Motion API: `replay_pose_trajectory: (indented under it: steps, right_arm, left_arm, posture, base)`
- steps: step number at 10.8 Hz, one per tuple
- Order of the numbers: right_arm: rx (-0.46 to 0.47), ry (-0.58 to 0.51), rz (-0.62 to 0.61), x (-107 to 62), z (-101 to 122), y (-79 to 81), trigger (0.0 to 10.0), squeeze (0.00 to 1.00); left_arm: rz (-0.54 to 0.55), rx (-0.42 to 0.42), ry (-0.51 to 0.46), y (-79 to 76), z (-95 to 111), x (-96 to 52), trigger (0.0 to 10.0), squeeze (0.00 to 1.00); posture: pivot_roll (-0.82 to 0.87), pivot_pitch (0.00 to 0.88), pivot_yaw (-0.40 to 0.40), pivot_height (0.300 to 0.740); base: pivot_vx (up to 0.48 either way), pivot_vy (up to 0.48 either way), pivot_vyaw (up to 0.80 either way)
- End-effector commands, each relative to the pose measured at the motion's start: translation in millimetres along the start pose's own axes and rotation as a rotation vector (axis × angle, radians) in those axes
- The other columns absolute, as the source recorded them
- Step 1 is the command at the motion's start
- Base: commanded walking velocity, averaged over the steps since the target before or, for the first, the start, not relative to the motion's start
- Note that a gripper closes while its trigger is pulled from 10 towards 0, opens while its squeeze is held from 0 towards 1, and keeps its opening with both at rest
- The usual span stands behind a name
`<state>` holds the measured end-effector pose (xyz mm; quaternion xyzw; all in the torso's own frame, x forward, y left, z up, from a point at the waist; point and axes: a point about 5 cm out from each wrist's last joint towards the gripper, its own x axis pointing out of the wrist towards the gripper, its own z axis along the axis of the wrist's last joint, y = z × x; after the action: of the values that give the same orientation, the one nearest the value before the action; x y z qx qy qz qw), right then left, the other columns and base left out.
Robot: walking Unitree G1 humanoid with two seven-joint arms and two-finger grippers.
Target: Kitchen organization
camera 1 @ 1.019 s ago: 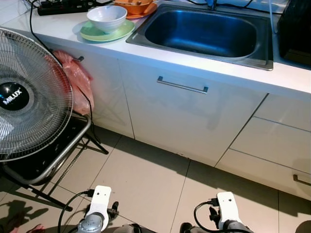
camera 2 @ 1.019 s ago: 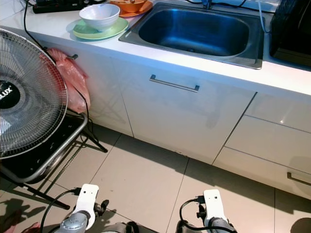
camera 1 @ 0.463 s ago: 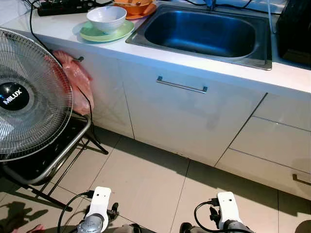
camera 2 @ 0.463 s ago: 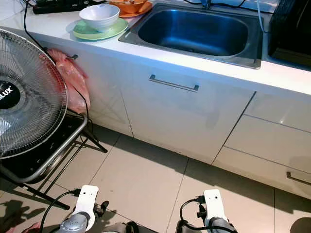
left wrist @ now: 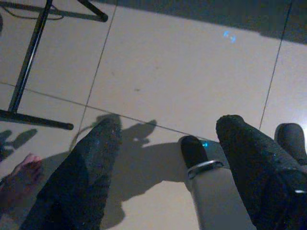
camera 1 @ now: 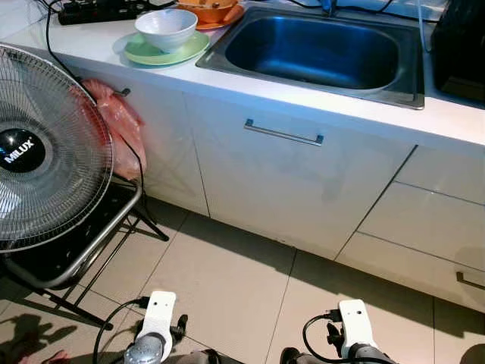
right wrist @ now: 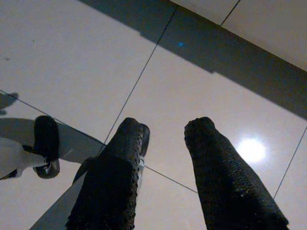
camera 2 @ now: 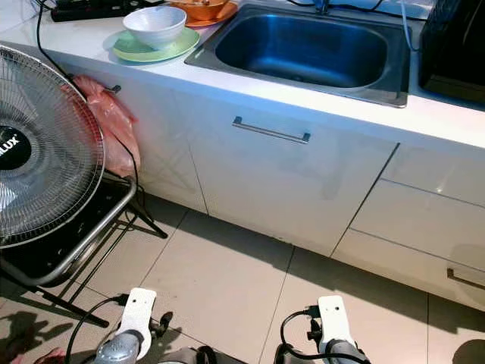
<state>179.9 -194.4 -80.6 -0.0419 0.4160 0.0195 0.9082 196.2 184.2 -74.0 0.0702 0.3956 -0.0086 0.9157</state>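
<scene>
A white bowl [camera 1: 166, 28] is shown resting in a green plate [camera 1: 163, 51] on the white counter [camera 1: 318, 95], just left of the steel sink [camera 1: 322, 51]; an orange dish [camera 1: 208, 10] lies behind them, and a black power strip [camera 1: 98, 10] is seen at the counter's far left. A standing fan [camera 1: 42, 148] on a black stand and a pink bag [camera 1: 114, 125] hung on the cabinet front are set at the robot's left.

Both arms are hung low over the tiled floor [camera 1: 227, 280]. The left gripper [left wrist: 163, 158] is seen with its fingers spread wide and nothing between them; the right gripper [right wrist: 165, 143] is likewise parted and empty.

The bowl and plate are judged to be rigid, glazed, slippery and breakable, and fairly light. The bowl is best pinched across its rim wall and lifted off first; the plate would then be taken at its overhanging edge.

Compared with the frames of a second ago, the scene is unchanged apart from a slight shift of the left wrist; the crockery is not moved.
</scene>
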Motion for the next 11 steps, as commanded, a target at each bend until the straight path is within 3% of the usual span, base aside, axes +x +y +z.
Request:
replay_pose_trajectory:
  steps: [1, 11]
  right_arm:
    - [0.010, 0.022, -0.003, -1.0, -4.5, -1.3, 10.0, 0.00]
    - [0.004, 0.027, 0.005, -1.1, -5.8, 0.7, 10.0, 0.00]
  left_arm:
    - [0.012, -0.002, 0.003, 1.2, -2.1, -0.8, 10.0, 0.00]
    - [0.015, 0.015, 0.005, 4.9, -3.4, -1.3, 10.0, 0.00]
  posture:
    - [-0.05, 0.136, 0.041, 0.740]
    - [-0.05, 0.102, 0.044, 0.740]
  base:
    - [0.000, 0.000, 0.00]
    - [0.000, 0.000, 0.00]
